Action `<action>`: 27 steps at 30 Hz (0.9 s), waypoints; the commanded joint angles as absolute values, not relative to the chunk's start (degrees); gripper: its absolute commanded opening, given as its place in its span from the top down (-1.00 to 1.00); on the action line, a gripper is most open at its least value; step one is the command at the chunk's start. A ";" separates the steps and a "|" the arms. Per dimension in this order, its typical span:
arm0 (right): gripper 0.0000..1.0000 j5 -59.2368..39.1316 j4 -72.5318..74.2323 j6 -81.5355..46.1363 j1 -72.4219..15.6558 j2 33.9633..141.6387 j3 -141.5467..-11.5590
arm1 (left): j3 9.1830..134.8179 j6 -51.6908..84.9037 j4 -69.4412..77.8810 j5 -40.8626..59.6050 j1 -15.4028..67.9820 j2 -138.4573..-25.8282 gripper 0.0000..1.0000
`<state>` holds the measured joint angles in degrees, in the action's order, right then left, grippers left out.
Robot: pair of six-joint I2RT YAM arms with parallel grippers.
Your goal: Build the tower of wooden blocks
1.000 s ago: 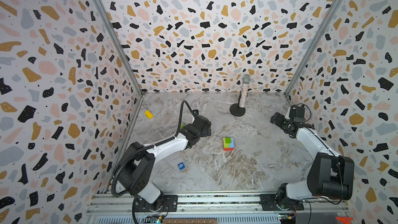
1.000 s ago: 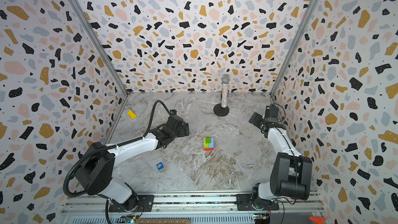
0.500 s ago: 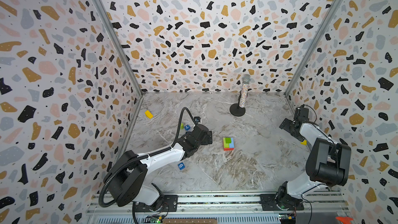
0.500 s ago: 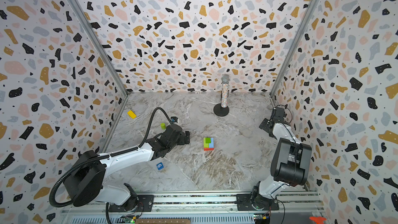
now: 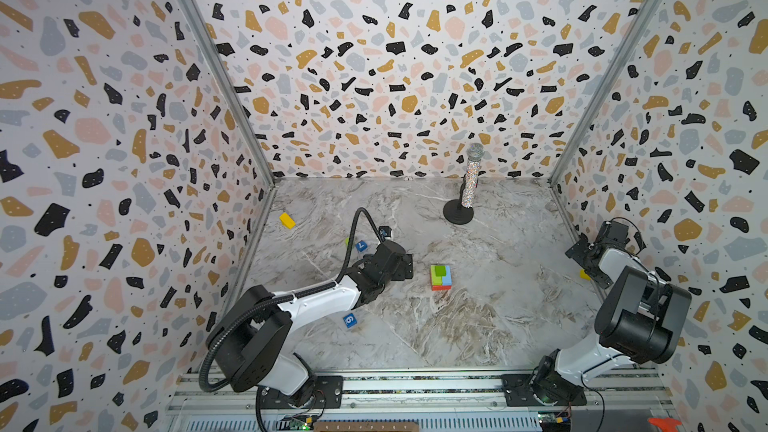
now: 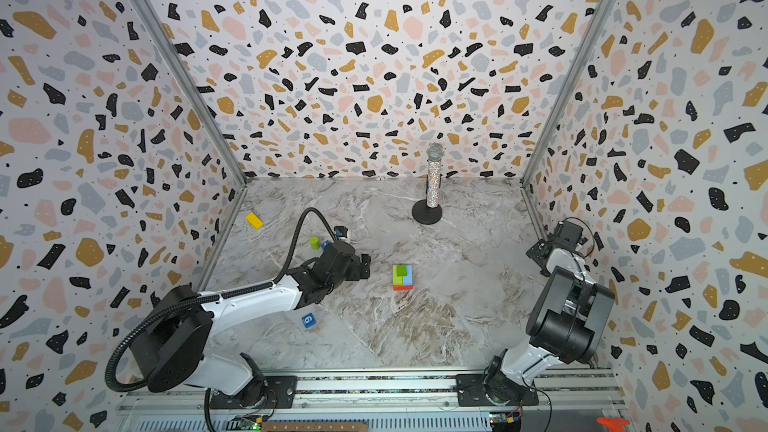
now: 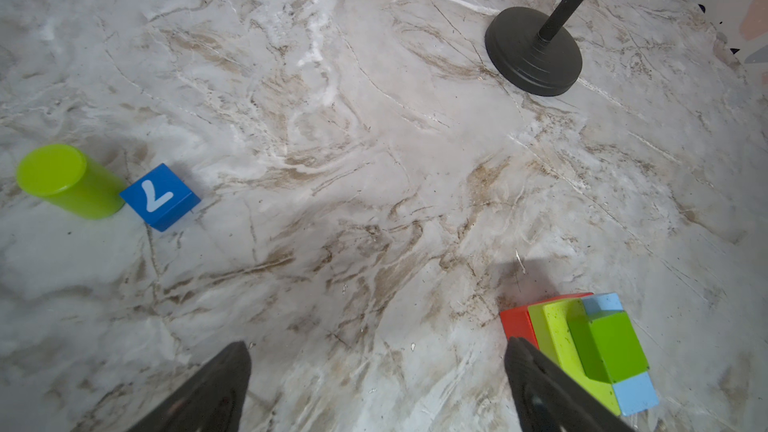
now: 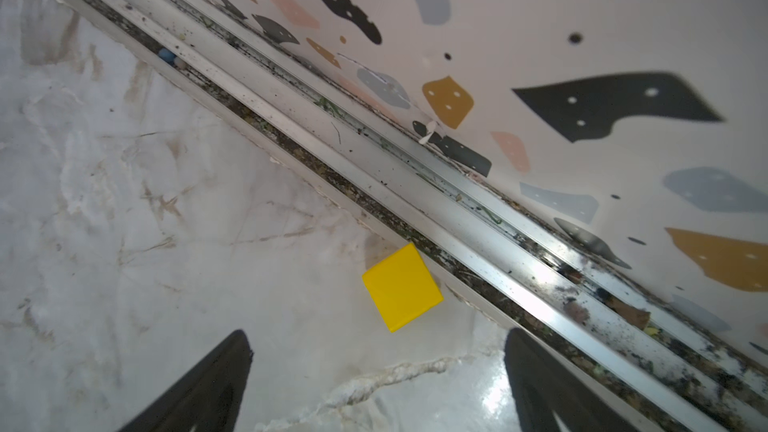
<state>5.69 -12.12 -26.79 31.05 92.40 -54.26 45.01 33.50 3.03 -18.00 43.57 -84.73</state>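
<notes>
The low tower point(image 5: 441, 277), smooth painted bricks in red, lime and light blue with a green block on top, is sitting near the middle of the veined marble counter point(image 5: 478, 326). The left gripper point(image 7: 376, 344) is hovering just beside it, jaws spread wide and empty. The right gripper point(image 8: 376, 332) is gaping wide too, near a glossy yellow cube point(image 8: 402, 287) lying just beside the grimy metal rail point(image 8: 457, 201). A lime cylinder point(image 7: 66, 180) is standing just beside a blue "7" cube point(image 7: 160, 196).
</notes>
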 commanded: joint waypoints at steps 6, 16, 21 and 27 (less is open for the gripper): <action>-0.78 0.93 -8.96 -26.85 33.11 93.76 -52.76 | 44.56 33.40 5.22 -17.86 43.81 -86.35 -0.92; -0.67 -2.30 -7.82 -27.38 34.51 94.87 -52.87 | 44.44 33.40 5.31 -18.17 43.84 -86.72 -0.91; -0.66 -2.81 -7.63 -26.99 34.72 95.71 -53.25 | 44.38 33.38 5.25 -18.18 43.86 -86.94 -0.91; -0.65 -3.53 -6.75 -26.65 34.72 96.20 -53.00 | 44.58 33.31 5.20 -18.27 43.86 -87.50 -0.90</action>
